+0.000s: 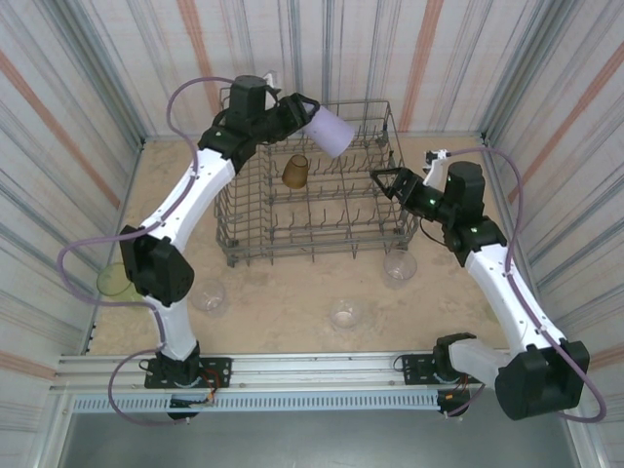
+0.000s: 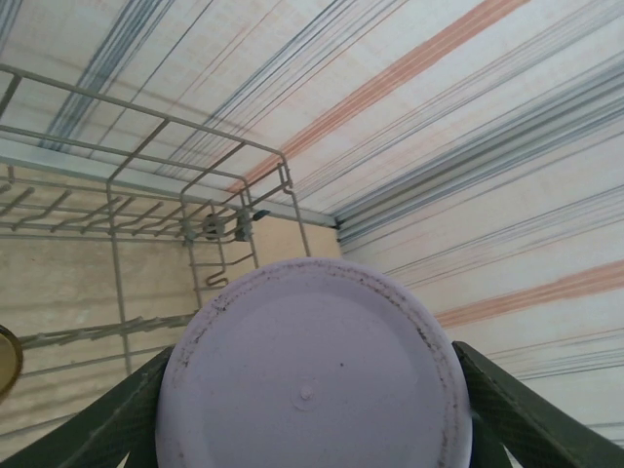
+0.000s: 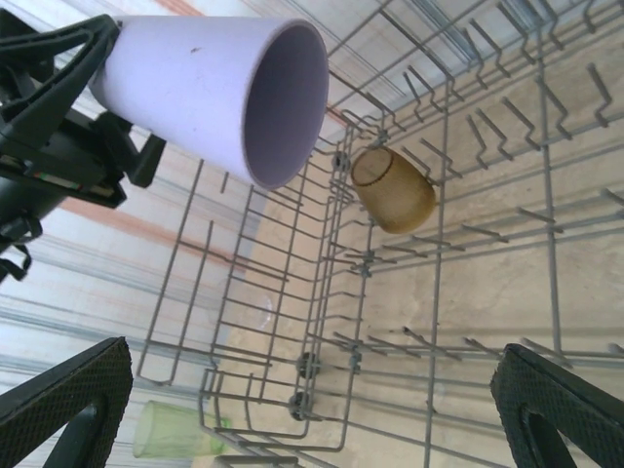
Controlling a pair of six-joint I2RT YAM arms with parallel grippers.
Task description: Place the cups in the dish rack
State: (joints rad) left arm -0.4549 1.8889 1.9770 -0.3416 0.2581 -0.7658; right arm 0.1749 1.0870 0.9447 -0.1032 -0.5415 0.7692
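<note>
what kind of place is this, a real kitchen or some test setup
Most likely a robot test cell, not a kitchen: striped fabric walls enclose a tabletop, two arms are bolted to a metal rail, and a dish rack stands there without a sink.

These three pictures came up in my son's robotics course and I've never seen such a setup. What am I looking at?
Two white robot arms are bolted to the near edge of a table. One picture comes from a camera above; the other two come from cameras on each wrist.

The left gripper holds a lavender cup over the dish rack; the left wrist picture shows that cup's base between its fingers. The right gripper is open and empty at the rack's right side.

An amber cup already sits in the rack. Clear cups and a green cup wait on the table.
</note>
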